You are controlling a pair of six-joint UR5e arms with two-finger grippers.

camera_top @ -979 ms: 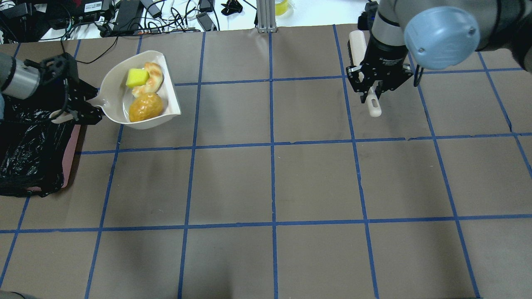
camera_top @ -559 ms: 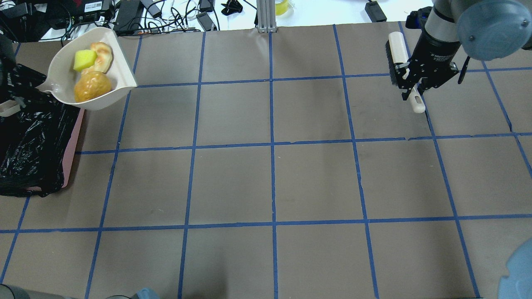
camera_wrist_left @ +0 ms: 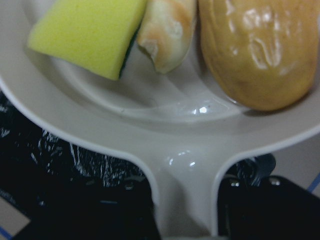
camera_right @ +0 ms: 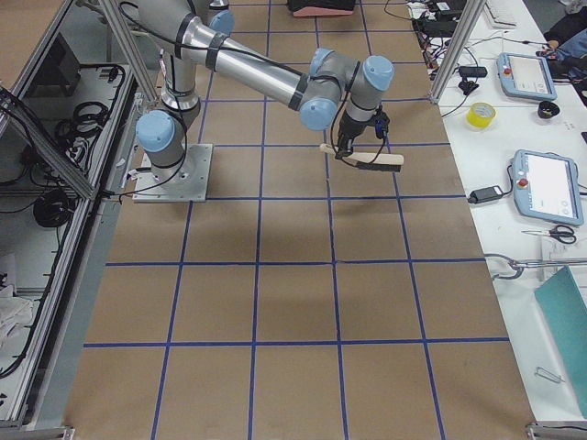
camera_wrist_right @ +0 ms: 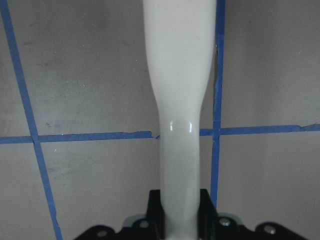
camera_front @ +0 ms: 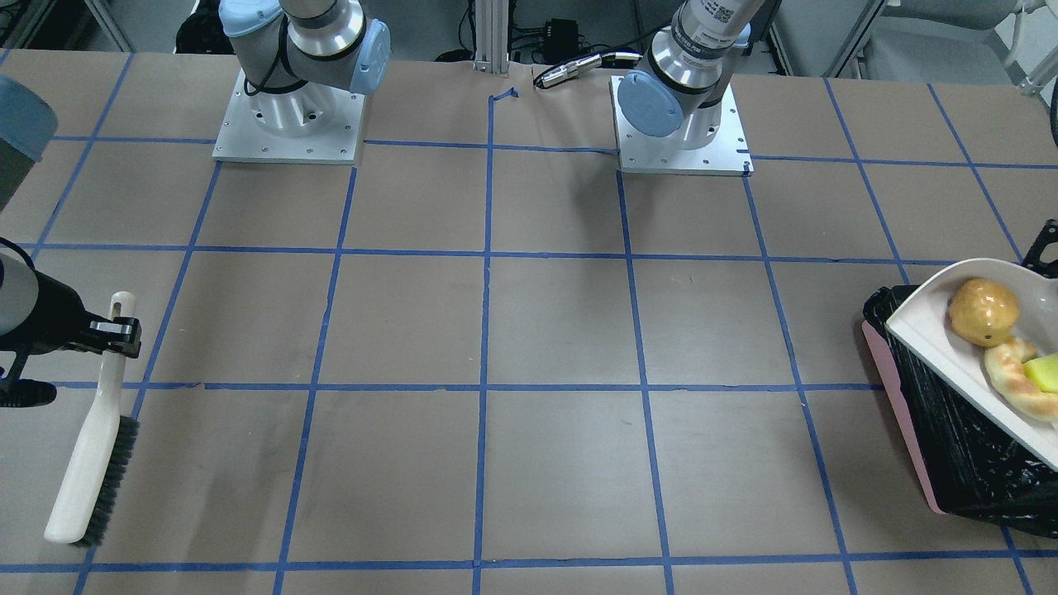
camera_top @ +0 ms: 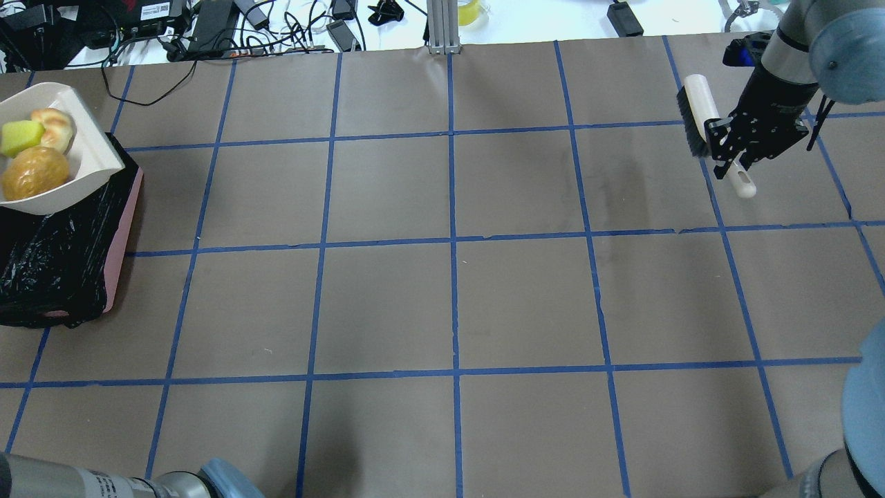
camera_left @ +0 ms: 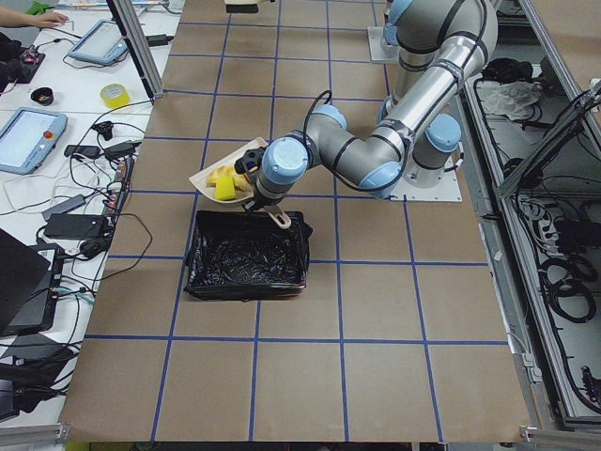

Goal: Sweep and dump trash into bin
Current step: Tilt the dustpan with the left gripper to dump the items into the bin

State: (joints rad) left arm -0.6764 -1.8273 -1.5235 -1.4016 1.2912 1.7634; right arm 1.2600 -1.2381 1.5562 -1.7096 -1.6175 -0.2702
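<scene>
The cream dustpan (camera_top: 90,162) hangs tilted over the far end of the bin (camera_top: 69,256), a pink box lined with a black bag. In it lie the trash items: the golden-brown potato lump (camera_top: 34,173), the croissant piece (camera_top: 55,128) and the yellow-green sponge (camera_top: 19,137). My left gripper (camera_wrist_left: 185,230) is shut on the dustpan handle; it is off the overhead view's left edge. My right gripper (camera_top: 734,160) is shut on the cream brush (camera_top: 698,111) at the far right, well above the table.
Cables and power adapters (camera_top: 207,28) lie beyond the table's far edge, beside an aluminium post (camera_top: 442,28). The two arm bases (camera_front: 289,124) stand on the robot's side. Blue tape lines grid the brown table top.
My left gripper has carried the dustpan with the trash leftward, from beside the bin to over it. My right gripper has moved the brush further right.
</scene>
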